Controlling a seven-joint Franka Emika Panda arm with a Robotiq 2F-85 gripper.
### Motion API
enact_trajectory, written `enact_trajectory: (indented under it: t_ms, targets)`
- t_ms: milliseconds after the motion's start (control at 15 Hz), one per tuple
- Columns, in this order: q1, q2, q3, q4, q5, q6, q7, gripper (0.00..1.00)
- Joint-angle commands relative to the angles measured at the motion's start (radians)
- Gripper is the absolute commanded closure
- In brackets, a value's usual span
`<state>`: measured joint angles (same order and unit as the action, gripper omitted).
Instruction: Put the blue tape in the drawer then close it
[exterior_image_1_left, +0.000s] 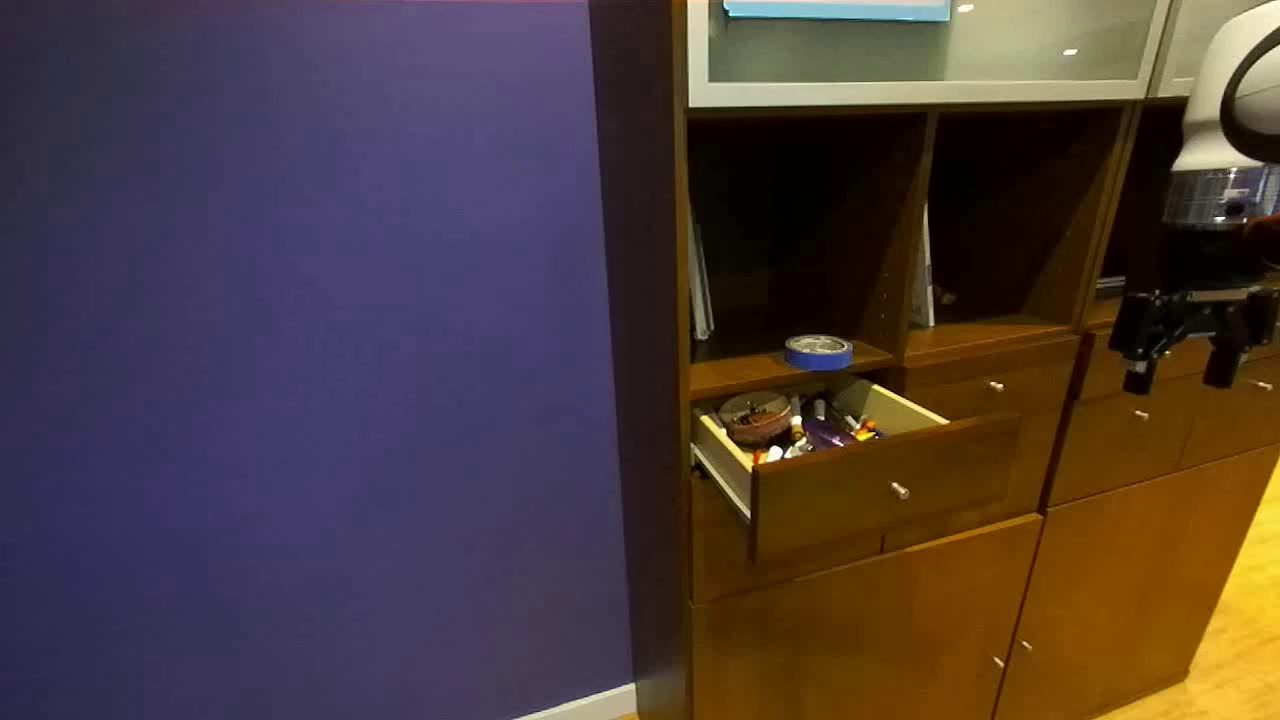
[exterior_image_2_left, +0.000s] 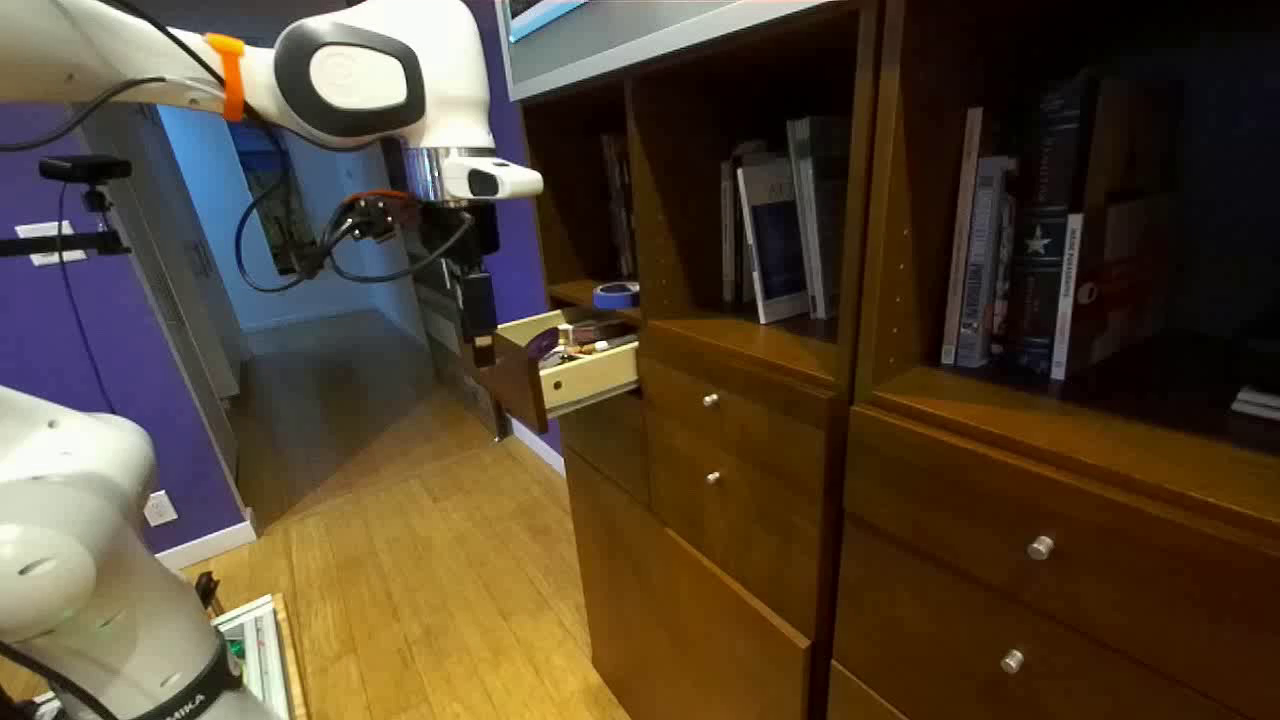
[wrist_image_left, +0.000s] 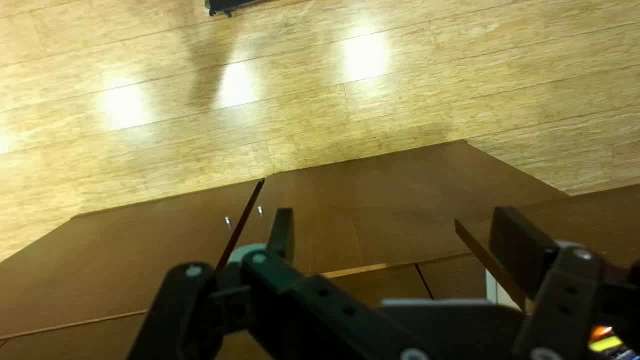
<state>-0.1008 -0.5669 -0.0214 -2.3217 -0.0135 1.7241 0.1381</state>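
Observation:
The blue tape (exterior_image_1_left: 818, 352) lies flat on the front edge of the shelf just above the drawer. It also shows in an exterior view (exterior_image_2_left: 616, 294). The drawer (exterior_image_1_left: 830, 505) is pulled out, full of small items; one knob shows on its front. Its pale side shows in an exterior view (exterior_image_2_left: 592, 380), and its front panel edge in the wrist view (wrist_image_left: 490, 260). My gripper (exterior_image_1_left: 1180, 376) hangs pointing down in front of the cabinet, apart from the tape. It also shows in an exterior view (exterior_image_2_left: 482, 352). In the wrist view its fingers (wrist_image_left: 392, 220) are wide apart with nothing between them.
A clear round container (exterior_image_1_left: 757, 420) and several markers lie in the drawer. Closed drawers (exterior_image_1_left: 985, 390) adjoin it on the cabinet. Shelf bays hold upright books (exterior_image_2_left: 775, 240). A framed glass door (exterior_image_1_left: 920, 92) is above. A purple wall (exterior_image_1_left: 300, 350) stands beside the cabinet.

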Motion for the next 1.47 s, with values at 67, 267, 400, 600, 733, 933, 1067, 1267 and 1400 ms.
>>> enact_trajectory:
  t_ms: [67, 267, 400, 600, 733, 933, 1067, 1267, 1400]
  targets:
    - [0.004, 0.001, -0.003, 0.004, -0.002, -0.003, 0.001, 0.00]
    - [0.004, 0.000, -0.003, 0.004, -0.002, -0.003, 0.001, 0.00]
    - [0.004, 0.000, -0.003, 0.004, -0.002, -0.003, 0.001, 0.00]
    - [0.004, 0.000, -0.003, 0.004, -0.002, -0.003, 0.001, 0.00]
    - [0.004, 0.000, -0.003, 0.004, -0.002, -0.003, 0.001, 0.00]
    - [0.004, 0.000, -0.003, 0.004, -0.002, -0.003, 0.001, 0.00]
    - [0.004, 0.000, -0.003, 0.004, -0.002, -0.003, 0.001, 0.00]
    - [0.006, 0.000, 0.007, 0.014, -0.013, 0.008, 0.005, 0.00]
    - [0.015, 0.000, 0.025, 0.043, -0.033, -0.009, -0.003, 0.00]
